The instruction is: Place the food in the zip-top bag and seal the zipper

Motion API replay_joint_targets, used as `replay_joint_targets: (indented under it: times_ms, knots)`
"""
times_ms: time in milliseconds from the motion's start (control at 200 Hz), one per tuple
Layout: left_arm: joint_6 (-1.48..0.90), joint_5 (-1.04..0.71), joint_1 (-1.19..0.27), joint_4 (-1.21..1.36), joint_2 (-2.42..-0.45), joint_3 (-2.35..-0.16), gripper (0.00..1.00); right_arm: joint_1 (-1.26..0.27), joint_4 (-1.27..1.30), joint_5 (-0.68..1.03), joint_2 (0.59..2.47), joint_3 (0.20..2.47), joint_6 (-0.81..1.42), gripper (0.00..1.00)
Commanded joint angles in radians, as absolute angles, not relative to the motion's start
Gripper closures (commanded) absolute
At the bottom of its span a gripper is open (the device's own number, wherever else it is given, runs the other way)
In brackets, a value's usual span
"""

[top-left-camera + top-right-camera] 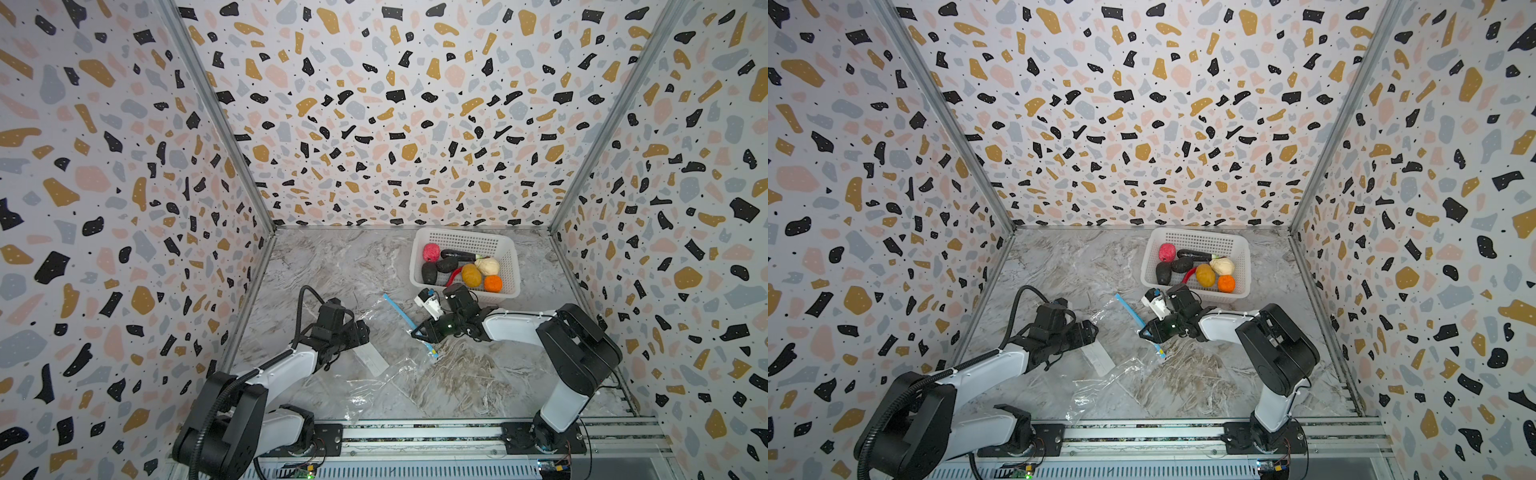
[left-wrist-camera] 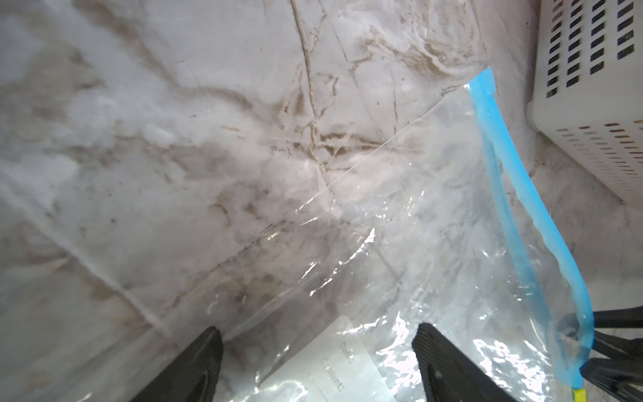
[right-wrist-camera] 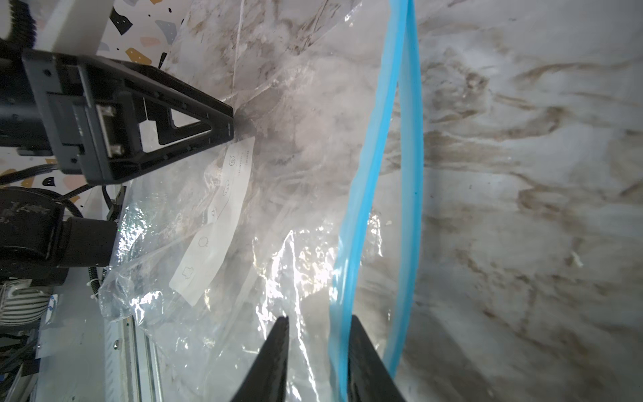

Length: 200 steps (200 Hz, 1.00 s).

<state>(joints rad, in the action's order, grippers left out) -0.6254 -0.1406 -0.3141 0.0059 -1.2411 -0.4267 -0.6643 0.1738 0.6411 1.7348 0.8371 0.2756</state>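
Observation:
The zip-top bag (image 1: 386, 353) (image 1: 1121, 353) lies flat and empty on the marble floor, its white label (image 1: 372, 360) facing up. The light-blue zipper (image 1: 401, 312) (image 3: 368, 181) gapes, its two lips apart. My right gripper (image 1: 413, 332) (image 3: 320, 318) straddles one lip. Its jaws are narrow but still apart, with the blue strip against one finger. Over the label (image 2: 334, 362) my left gripper (image 1: 361, 332) (image 2: 317, 329) hangs wide open, holding nothing. The food sits in the basket: a pink-red ball (image 1: 431, 252), a cream ball (image 1: 487, 266), a yellow ball, an orange ball (image 1: 493, 283), a chili (image 1: 454, 276) and dark pieces (image 1: 429, 272).
The white perforated basket (image 1: 463, 239) (image 2: 591, 104) stands at the back right, just behind the right wrist. Patterned walls close in three sides. A metal rail (image 1: 415, 432) with both arm bases runs along the front edge.

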Motion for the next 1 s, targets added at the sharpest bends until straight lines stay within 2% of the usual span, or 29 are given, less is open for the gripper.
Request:
replay_joint_targets:
  times_ms: [0,120,280,536,746,996]
  knots:
    - [-0.643,-0.156,-0.307,-0.034,-1.257,-0.391,0.11,-0.672,0.202,0.669,1.703,0.835,0.293,0.74]
    - [-0.646,-0.168,-0.308,-0.029,-1.258,-0.396,0.11,-0.675,0.243,0.699,1.705,0.82,0.319,0.84]
    - [-0.638,-0.175,-0.308,-0.059,-1.247,-0.463,0.11,-0.695,0.372,0.723,1.689,0.773,0.344,0.91]
    - [-0.63,-0.203,-0.34,-0.122,-1.239,-0.674,0.11,-0.795,0.8,0.574,1.644,0.618,0.314,1.0]
    - [-0.627,-0.187,-0.418,-0.178,-1.248,-0.775,0.13,-0.901,0.958,0.356,1.653,0.572,0.131,1.0]
    - [-0.617,-0.139,-0.481,-0.252,-1.246,-0.829,0.2,-0.939,0.975,0.275,1.735,0.636,0.165,1.0]
